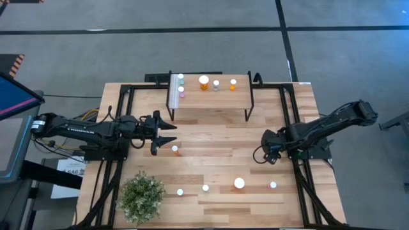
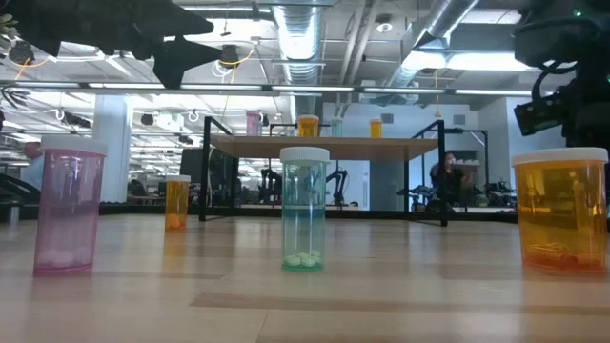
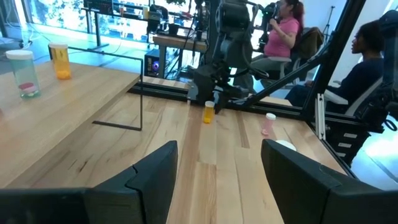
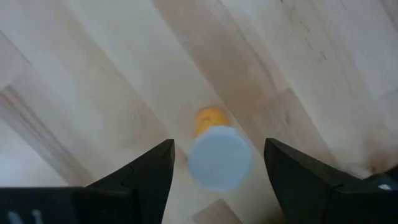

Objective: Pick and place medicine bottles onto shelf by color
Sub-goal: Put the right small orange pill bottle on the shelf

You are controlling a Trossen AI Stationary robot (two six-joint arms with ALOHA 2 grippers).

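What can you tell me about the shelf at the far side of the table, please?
The shelf is a small raised platform: a light wood plank top on thin black metal legs, with a white strip along one short edge. It stands level on the table, near the middle of its far edge. Several white-capped bottles stand upright on the plank.

— Where are we?
— We are in a robotics lab: exposed ceiling ducts (image 2: 448,19) and strip lights above us, more robot arms (image 2: 338,181) on benches behind, and people seated on office chairs (image 3: 367,99) beside our framed wooden table (image 1: 211,134).
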